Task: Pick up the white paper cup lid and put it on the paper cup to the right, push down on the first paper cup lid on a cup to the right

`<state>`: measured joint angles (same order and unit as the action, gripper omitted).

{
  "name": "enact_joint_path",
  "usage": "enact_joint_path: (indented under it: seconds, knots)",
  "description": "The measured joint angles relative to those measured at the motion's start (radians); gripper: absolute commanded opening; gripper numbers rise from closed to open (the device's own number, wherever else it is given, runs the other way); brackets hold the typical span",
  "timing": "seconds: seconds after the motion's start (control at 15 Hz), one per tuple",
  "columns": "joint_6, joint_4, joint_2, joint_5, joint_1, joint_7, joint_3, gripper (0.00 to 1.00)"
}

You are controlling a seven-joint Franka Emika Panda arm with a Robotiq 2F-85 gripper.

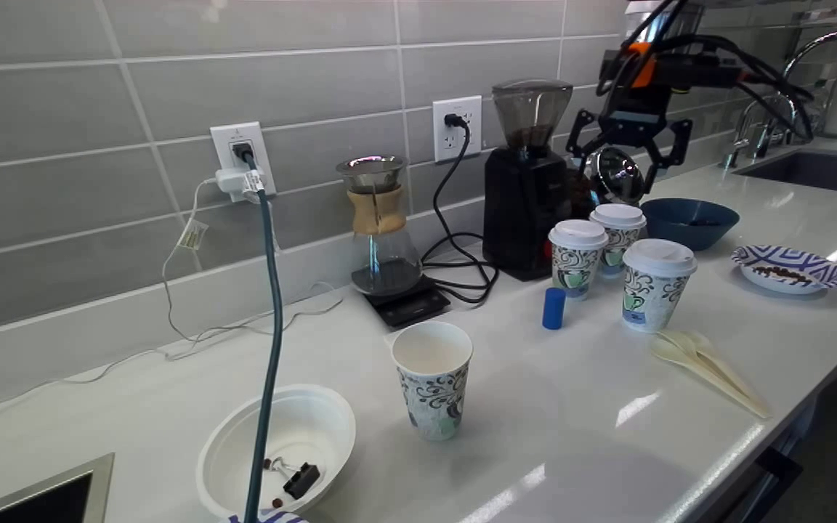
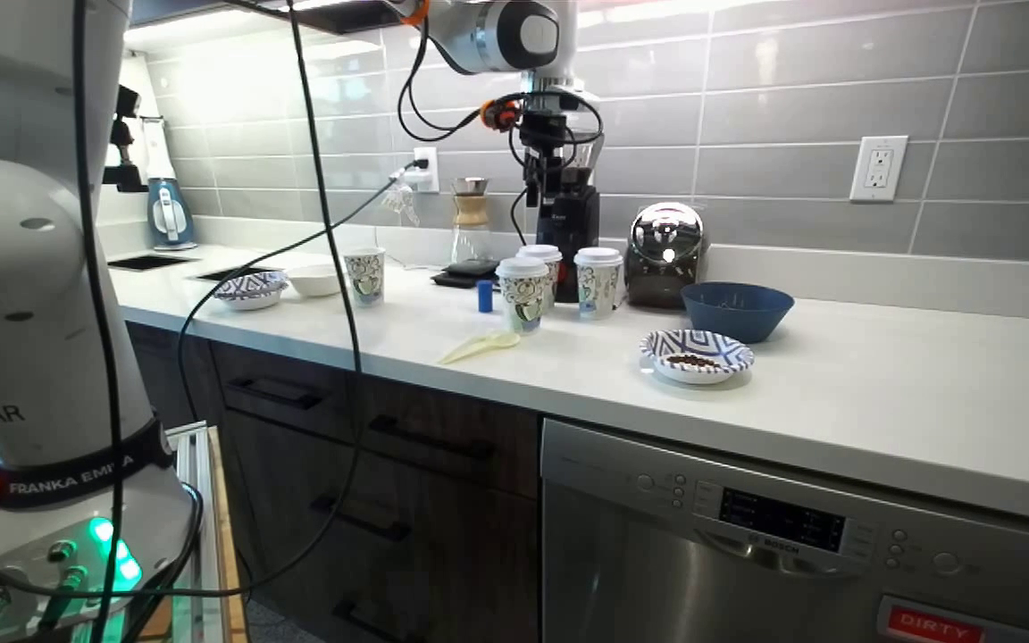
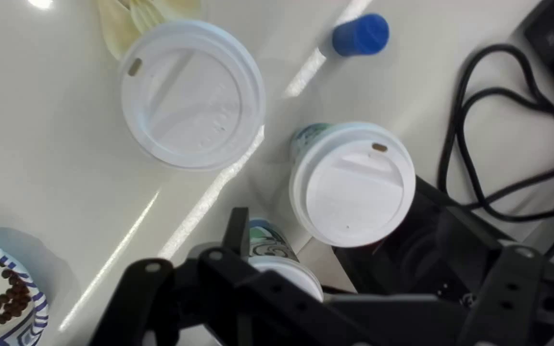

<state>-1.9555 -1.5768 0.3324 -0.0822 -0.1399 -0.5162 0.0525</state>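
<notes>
Three patterned paper cups stand grouped, each with a white paper cup lid on it. The cup point(image 1: 647, 299) nearest the spoons has its lid point(image 3: 193, 103). The cup point(image 1: 575, 272) beside the blue cap has its lid point(image 3: 354, 192). The cup point(image 2: 598, 290) nearest the silver appliance has its lid point(image 1: 618, 215), partly covered by a finger in the wrist view. No loose lid shows. An uncovered paper cup point(image 1: 434, 403) stands apart; it also shows in an exterior view point(image 2: 364, 279). My gripper point(image 1: 616, 178) is open and empty above the grouped cups.
A black grinder point(image 1: 524, 211) and a silver appliance point(image 2: 668, 254) stand by the wall. A blue bowl point(image 1: 689, 224), a plate with beans point(image 1: 789, 270), spoons point(image 1: 709, 367) and a blue cap point(image 1: 554, 309) surround the cups. A glass coffee maker point(image 1: 386, 254) stands farther along.
</notes>
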Motion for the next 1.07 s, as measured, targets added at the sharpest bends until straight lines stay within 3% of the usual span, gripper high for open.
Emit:
enact_joint_path:
  seconds: [0.47, 0.8, 1.07]
  knots:
    - [-0.003, -0.342, -0.317, 0.003, 0.002, 0.333, 0.016, 1.00]
    - [-0.183, -0.590, -0.602, 0.002, 0.003, 0.456, 0.016, 1.00]
    - [-0.222, -0.700, -0.734, 0.002, 0.003, 0.493, 0.014, 1.00]
